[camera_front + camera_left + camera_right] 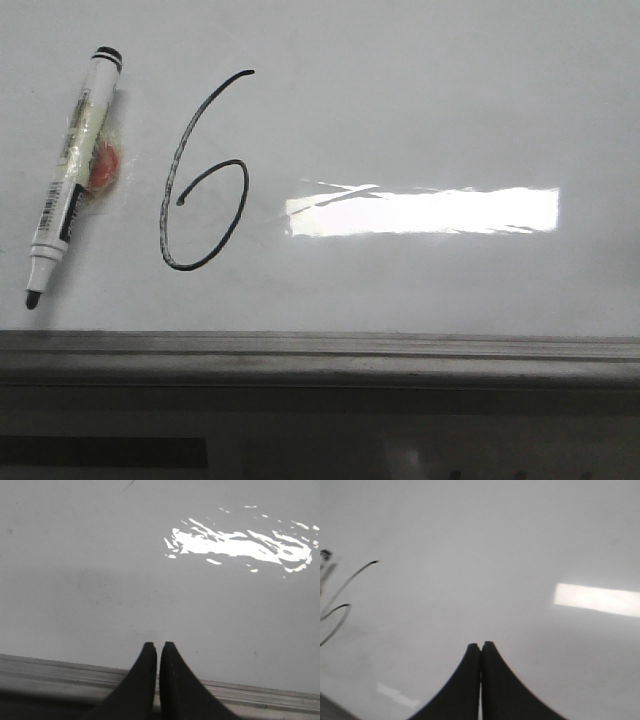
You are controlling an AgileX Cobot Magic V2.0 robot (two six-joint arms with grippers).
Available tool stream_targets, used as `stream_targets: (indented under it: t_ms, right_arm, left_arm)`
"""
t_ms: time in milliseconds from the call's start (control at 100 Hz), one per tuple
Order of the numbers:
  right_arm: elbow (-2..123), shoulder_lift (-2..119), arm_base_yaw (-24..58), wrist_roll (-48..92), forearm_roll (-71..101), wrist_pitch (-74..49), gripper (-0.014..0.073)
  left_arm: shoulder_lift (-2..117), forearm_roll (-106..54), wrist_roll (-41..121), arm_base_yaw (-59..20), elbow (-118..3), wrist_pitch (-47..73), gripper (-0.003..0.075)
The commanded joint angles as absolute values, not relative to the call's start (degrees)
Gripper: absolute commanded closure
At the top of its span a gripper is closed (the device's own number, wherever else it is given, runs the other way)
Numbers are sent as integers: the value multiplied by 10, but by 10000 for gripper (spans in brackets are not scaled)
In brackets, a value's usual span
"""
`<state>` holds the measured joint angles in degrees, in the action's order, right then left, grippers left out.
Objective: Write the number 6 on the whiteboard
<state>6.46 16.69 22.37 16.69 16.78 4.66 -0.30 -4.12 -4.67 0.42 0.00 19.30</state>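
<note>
The number 6 (200,175) leans stem-up rightward on the whiteboard (450,120) — both grippers pressed together, empty.

A white marker (72,175) with a black cap end and a bare black tip lies slanted at the far left of the front view, tip pointing down toward the near edge. Yellowish tape and a small orange-red lump (103,167) cling to the middle of its barrel, on its right side

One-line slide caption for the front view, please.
Finished number 6 on the whiteboard, uncapped marker lying to its left.
</note>
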Motion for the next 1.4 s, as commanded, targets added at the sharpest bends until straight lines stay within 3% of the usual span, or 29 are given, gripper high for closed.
stream_targets:
  t_ms: [0, 200, 670, 890, 1170, 1390]
  right_arm:
    - [79, 172, 168, 171, 163, 97, 660]
    - [75, 172, 74, 171, 154, 82, 660]
    - [-15, 84, -13, 34, 12, 81, 660]
    - [-14, 10, -76, 34, 7, -29, 660]
    - [-14, -16, -86, 37, 6, -180, 660]
    - [-14, -16, -86, 38, 6, -177, 660]
  left_arm:
    - [-20, -40, -47, 5, 14, 168, 741]
    - [-20, -40, -47, 5, 14, 168, 741]
    - [-20, -40, -47, 5, 14, 168, 741]
    - [-20, -40, -47, 5, 14, 168, 741]
    - [-19, -40, -47, 5, 14, 167, 741]
    - [-19, -40, -47, 5, 14, 167, 741]
